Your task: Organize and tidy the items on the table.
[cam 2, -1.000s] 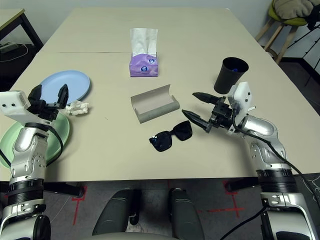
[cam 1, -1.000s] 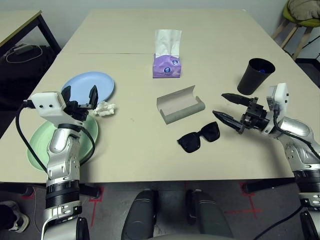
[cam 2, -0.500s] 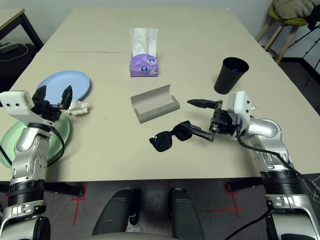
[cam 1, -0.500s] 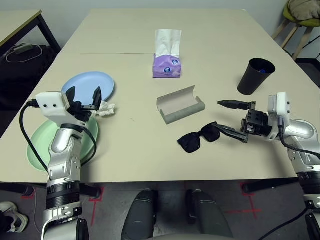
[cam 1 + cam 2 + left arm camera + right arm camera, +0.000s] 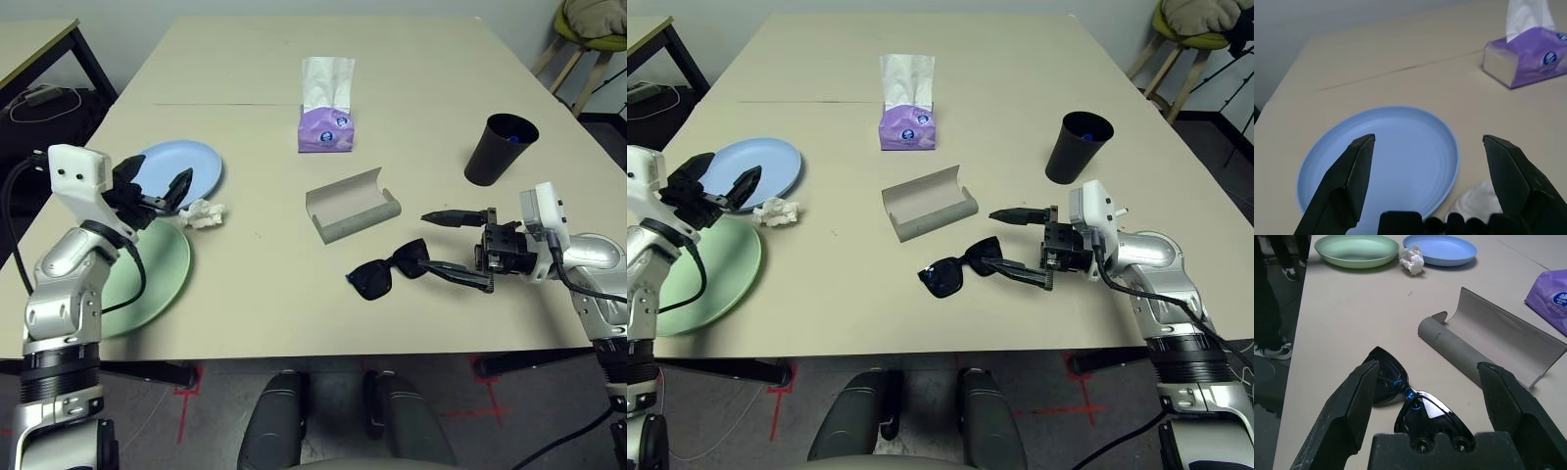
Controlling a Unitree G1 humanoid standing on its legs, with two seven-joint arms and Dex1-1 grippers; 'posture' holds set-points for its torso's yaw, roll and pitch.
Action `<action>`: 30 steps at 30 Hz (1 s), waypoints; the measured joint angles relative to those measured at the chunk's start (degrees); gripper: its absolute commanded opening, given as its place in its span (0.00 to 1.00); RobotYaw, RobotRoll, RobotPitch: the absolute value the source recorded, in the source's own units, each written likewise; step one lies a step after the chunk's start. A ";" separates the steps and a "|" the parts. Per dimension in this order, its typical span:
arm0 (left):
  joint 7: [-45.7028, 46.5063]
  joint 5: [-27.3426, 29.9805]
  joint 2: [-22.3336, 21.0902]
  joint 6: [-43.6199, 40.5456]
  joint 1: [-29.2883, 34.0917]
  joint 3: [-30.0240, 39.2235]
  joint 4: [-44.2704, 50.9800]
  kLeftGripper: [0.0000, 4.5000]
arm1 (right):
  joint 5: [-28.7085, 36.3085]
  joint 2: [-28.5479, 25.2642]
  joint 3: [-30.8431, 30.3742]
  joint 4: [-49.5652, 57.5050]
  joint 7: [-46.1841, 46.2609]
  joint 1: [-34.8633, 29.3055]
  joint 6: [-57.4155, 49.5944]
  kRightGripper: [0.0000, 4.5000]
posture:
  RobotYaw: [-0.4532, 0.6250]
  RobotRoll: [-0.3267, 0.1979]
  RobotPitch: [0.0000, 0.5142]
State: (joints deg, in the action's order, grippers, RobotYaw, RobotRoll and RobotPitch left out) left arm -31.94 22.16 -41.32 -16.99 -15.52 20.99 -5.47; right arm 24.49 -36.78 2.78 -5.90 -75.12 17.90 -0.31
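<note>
Large beige smooth worktop (image 5: pixel 441 59), thin seam across its far half. Near left edge: pale blue round plate (image 5: pixel 181 166), mint green round plate (image 5: pixel 147 274) toward the front, crumpled white tissue (image 5: pixel 202 212) between. Centre: open grey-green oblong glasses case (image 5: pixel 353 204), black sunglasses (image 5: pixel 389 270). Black cup (image 5: pixel 500 149) near right edge. Left end effector (image 5: pixel 157 186) spread over the blue plate; right end effector (image 5: pixel 446 242) spread beside the sunglasses. Dark floor, red tape marks.

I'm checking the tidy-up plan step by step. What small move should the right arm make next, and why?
Probably ease the right gripper a little further toward the black sunglasses and close on them. Its jaws stand open above and just short of the sunglasses, which lie loose on the table beside the open glasses case.
</note>
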 measured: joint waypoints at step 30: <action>-1.28 -0.90 -15.48 -26.15 8.29 9.82 -6.07 1.00 | -0.52 1.03 -1.01 1.43 -0.94 -0.49 1.51 0.99 | 0.52 0.62 0.29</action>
State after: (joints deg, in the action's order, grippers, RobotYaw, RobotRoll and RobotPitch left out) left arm -33.22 21.26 -56.80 -43.14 -7.23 30.81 -11.54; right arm 23.97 -35.75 1.77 -4.47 -76.07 17.40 1.20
